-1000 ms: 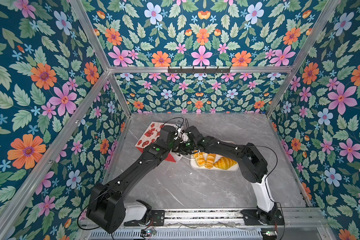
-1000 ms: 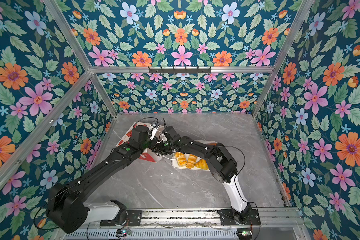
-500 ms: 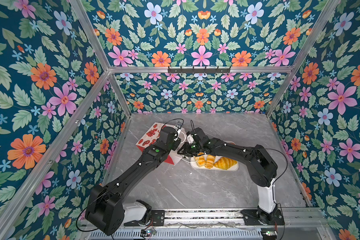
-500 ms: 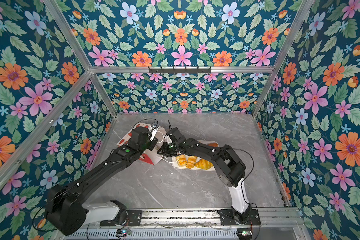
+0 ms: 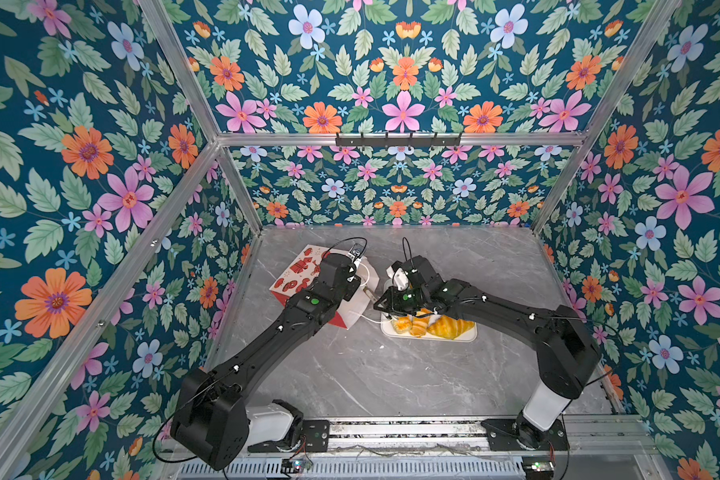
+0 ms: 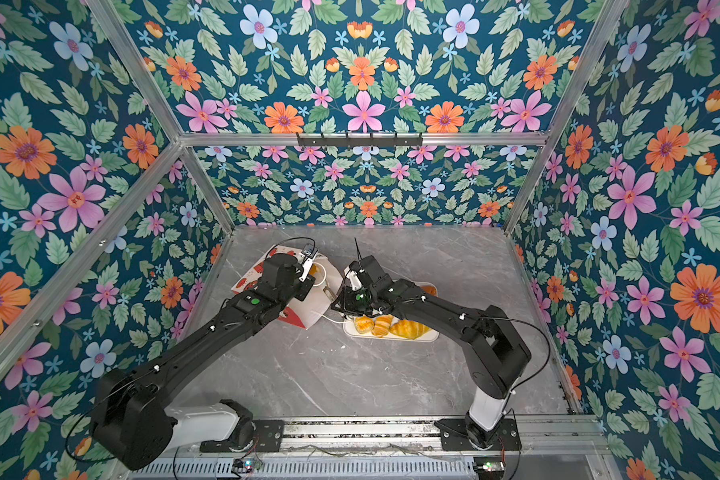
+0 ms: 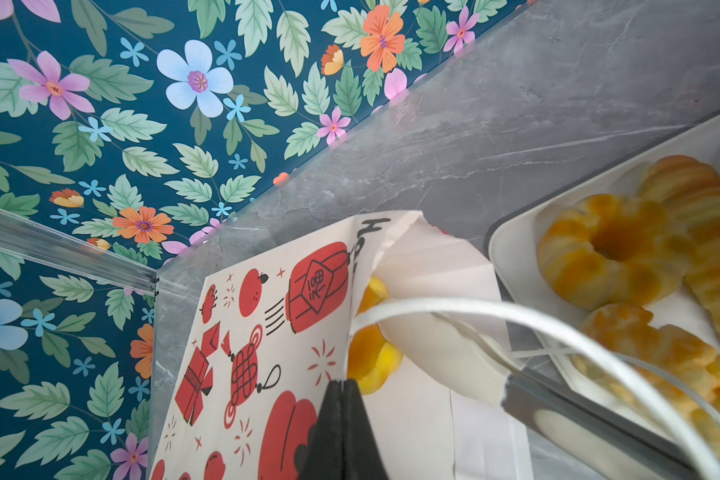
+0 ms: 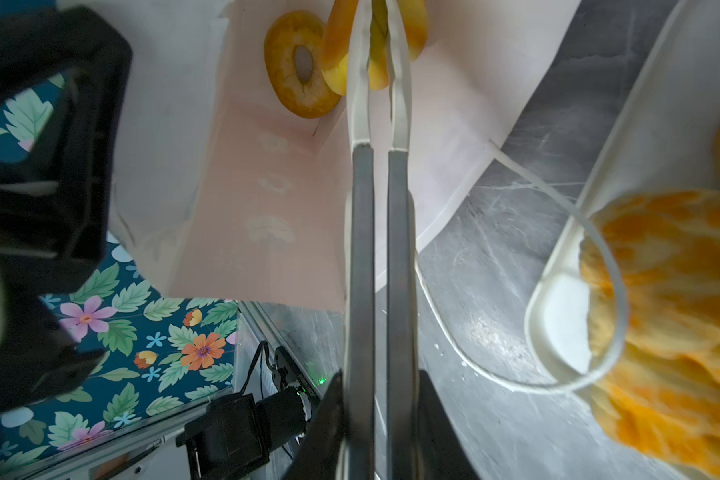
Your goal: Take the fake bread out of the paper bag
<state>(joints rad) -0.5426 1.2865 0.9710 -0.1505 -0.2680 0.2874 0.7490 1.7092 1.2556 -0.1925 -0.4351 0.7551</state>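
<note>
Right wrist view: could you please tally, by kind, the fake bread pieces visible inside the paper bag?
Ring bagel: 1
Yellow-orange piece held by the right gripper: 1
Total in the paper bag: 2

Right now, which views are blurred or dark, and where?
Both top views: sharp, evenly lit. Left wrist view: paper bag print crisp, tray pastries and cord handle soft. Right wrist view: ring bagel in focus, near croissant blurred, left arm a dark smear.
</note>
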